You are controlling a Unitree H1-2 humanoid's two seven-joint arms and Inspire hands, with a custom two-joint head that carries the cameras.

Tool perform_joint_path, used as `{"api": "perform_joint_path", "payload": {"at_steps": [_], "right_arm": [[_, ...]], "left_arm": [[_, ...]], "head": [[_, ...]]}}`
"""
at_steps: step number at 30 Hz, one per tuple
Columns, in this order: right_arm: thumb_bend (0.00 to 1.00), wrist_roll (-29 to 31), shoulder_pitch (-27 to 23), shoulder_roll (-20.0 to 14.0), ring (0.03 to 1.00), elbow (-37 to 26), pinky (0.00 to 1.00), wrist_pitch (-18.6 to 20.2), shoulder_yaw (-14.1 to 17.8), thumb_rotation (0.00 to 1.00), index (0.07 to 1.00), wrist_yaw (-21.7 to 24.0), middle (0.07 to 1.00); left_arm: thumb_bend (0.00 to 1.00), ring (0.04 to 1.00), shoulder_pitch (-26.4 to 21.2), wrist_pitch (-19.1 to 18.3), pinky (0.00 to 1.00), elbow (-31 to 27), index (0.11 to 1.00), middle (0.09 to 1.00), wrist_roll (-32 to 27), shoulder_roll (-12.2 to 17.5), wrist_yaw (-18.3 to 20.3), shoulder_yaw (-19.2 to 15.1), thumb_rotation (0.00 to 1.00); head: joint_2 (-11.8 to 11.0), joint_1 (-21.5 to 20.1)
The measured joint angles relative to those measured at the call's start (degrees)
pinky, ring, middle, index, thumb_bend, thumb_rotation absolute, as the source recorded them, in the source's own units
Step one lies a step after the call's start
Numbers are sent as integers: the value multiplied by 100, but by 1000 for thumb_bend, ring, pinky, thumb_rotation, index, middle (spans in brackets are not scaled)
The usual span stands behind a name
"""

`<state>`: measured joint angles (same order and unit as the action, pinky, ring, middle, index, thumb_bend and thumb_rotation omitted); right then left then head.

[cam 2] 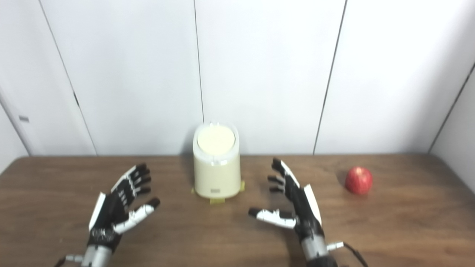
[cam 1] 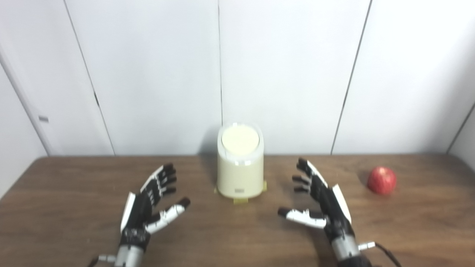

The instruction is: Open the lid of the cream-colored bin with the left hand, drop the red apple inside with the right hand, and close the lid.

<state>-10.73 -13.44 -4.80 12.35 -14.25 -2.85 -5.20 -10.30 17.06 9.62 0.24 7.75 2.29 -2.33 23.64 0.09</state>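
Observation:
A cream-colored bin (cam 1: 240,170) stands upright at the back middle of the brown table, its round lid (cam 1: 240,140) down flat. A red apple (cam 1: 381,180) rests on the table far to the right. My left hand (cam 1: 148,207) hovers low over the table to the left of the bin, palm turned inward, fingers spread, holding nothing. To the right of the bin my right hand (cam 1: 319,202) is in a mirrored pose, also open and empty, between the bin and the apple. Neither hand touches anything.
The wooden table (cam 1: 230,237) runs the full width, its back edge against white wall panels (cam 1: 289,74). A small yellow tab (cam 1: 240,200) sticks out at the bin's front base.

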Motion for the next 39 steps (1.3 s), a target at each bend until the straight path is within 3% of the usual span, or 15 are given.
{"api": "perform_joint_path", "payload": {"at_steps": [3, 10, 14, 21, 24, 27, 34, 39], "right_arm": [[805, 0, -1, -1, 787, 1, 678, 0, -1, 256, 918, 0, 905], [801, 14, -12, -2, 784, 3, 692, 1, 1, 226, 907, 14, 897], [799, 18, -27, -3, 789, 20, 699, 1, 4, 227, 910, 15, 900], [812, 20, -38, 0, 790, 25, 693, 2, 8, 254, 911, 14, 903], [810, 23, -56, 1, 794, 47, 703, 0, 11, 242, 907, 15, 907], [805, 35, -59, 0, 795, 49, 706, 0, 18, 242, 908, 17, 912], [804, 34, -58, -10, 791, 46, 702, 0, 39, 262, 906, 21, 901], [805, 35, -59, -14, 793, 46, 711, 0, 40, 261, 904, 34, 912]], "left_arm": [[764, 857, -9, -17, 793, -2, 894, 868, 100, -13, -62, 1, 287], [789, 897, -168, -205, 835, -16, 926, 910, 661, -244, -607, -22, 325], [822, 926, -533, -532, 856, -64, 955, 940, 902, -322, -684, 1, 376], [822, 971, -1475, -1144, 858, -225, 990, 981, 1188, -408, -910, 1, 356], [844, 969, -1635, -1335, 858, -222, 999, 990, 1296, -524, -1004, 40, 343], [829, 991, -1676, -1393, 920, -149, 1000, 999, 1315, -625, -1087, 60, 312], [889, 1000, -2052, -1619, 930, 235, 1000, 1000, 1602, -553, -1338, 102, 368], [935, 1000, -2355, -1768, 941, 410, 1000, 1000, 2052, -462, -1460, 371, 355]], "head": [[17, 0], [26, -18], [26, -35], [53, -44], [62, -70], [70, -70], [79, -70], [114, -105]]}}
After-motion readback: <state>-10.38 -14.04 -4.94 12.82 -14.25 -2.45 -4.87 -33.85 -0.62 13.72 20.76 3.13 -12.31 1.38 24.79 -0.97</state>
